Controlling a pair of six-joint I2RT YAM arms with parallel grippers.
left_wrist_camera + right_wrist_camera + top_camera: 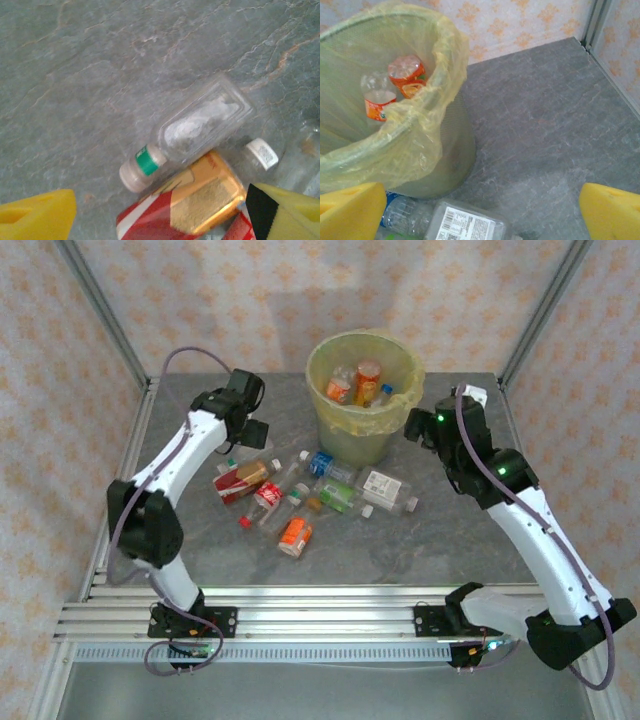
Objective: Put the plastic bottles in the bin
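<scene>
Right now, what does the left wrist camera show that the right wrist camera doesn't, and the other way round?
Left wrist: a clear bottle with a green neck band, lying on its side next to a red-and-orange labelled bottle nearer the camera. Right wrist: the bag-lined bin with two orange-labelled bottles inside, a white-labelled bottle lying at its foot, and the patterned wall. Both: the grey table and an open gripper with yellow tips at the bottom corners, the left gripper and the right gripper.

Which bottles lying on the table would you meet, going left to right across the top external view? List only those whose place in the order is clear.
First the red-and-amber bottle → orange-labelled bottle → green-labelled bottle → white-labelled bottle.
</scene>
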